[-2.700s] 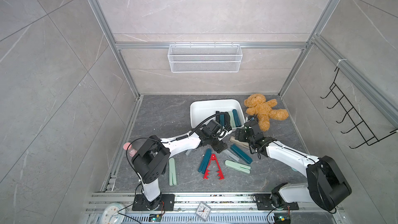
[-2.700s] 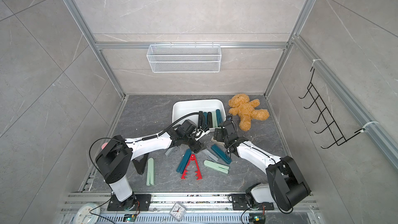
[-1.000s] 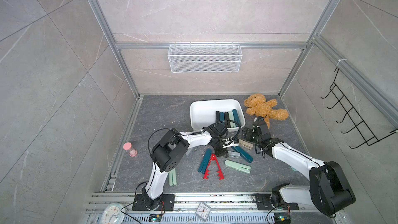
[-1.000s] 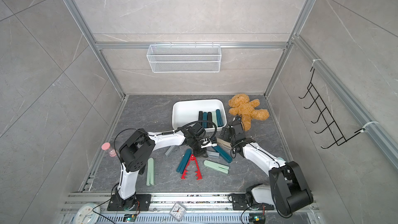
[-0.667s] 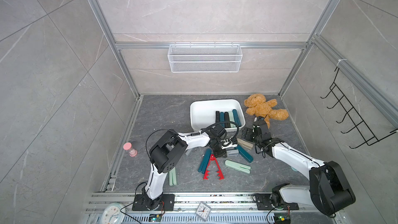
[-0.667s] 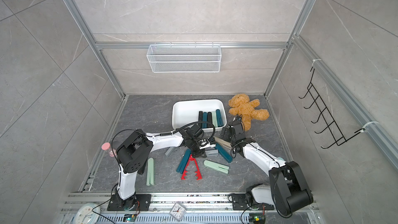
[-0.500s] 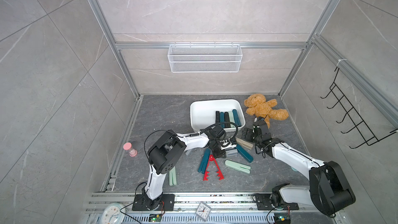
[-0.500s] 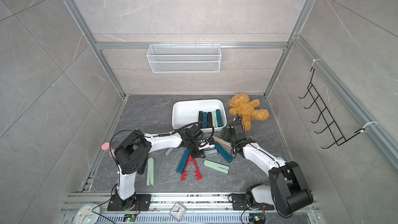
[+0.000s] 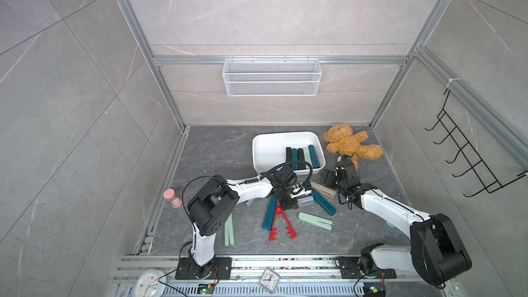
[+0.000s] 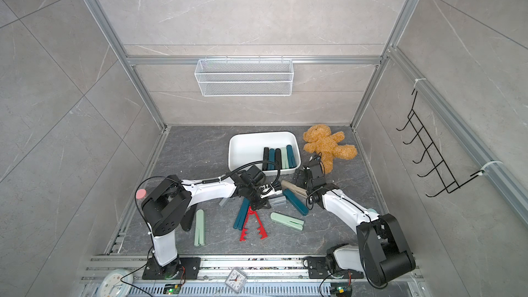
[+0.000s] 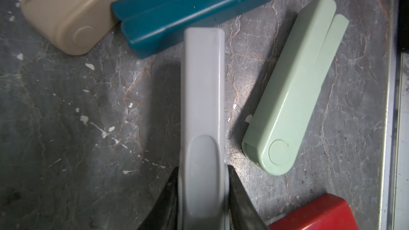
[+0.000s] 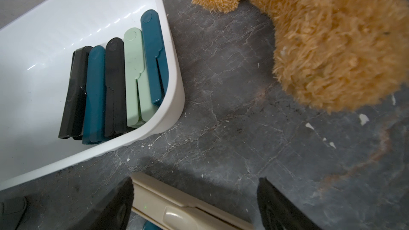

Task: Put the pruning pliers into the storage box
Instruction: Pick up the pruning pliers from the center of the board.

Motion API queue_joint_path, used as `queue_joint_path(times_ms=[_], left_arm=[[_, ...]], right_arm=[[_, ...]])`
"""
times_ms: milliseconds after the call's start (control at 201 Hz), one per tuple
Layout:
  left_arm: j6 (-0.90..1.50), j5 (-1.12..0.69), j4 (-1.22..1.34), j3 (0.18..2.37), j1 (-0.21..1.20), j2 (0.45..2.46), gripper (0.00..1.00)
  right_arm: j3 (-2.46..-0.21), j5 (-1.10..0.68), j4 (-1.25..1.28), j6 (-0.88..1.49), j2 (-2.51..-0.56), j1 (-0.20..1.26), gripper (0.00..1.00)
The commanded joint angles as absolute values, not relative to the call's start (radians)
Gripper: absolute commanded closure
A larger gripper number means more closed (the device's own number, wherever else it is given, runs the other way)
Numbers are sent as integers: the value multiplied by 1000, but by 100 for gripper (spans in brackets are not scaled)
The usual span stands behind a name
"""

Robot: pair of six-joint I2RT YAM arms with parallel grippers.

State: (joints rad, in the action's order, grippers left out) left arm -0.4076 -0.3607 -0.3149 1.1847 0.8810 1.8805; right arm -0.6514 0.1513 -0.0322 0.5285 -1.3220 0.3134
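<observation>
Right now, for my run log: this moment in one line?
left gripper: shut on grey pliers | right gripper: open over beige pliers | box: five pliers inside

Grey veined stone-tile walls (image 9: 257, 10), dark marbled floor (image 9: 214, 152), aluminium frame (image 9: 271, 60).

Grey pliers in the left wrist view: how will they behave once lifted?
The grey pliers look like stiff moulded plastic, so they probably won't flex in the left gripper. Their smooth sides may slip or pivot, since they are held near one end. They are flat-faced, so unlikely to roll.
</observation>
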Motion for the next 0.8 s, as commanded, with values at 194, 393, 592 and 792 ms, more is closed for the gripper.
queue_joint_path(times_ms=[194, 393, 592, 792], left_arm=[[-337, -345, -238, 1154, 862, 1758, 80], [-296, -340, -231, 1135, 853, 1701, 80], [-244, -370, -172, 1089, 820, 1625, 84], [-188, -370, -129, 1063, 773, 1584, 85]], right_arm=[[-647, 125, -24, 529, -1314, 309, 13], [-645, 111, -7, 525, -1314, 308, 12], [-649, 103, -12, 526, -1313, 308, 12], [-653, 64, -1, 519, -1322, 308, 13]])
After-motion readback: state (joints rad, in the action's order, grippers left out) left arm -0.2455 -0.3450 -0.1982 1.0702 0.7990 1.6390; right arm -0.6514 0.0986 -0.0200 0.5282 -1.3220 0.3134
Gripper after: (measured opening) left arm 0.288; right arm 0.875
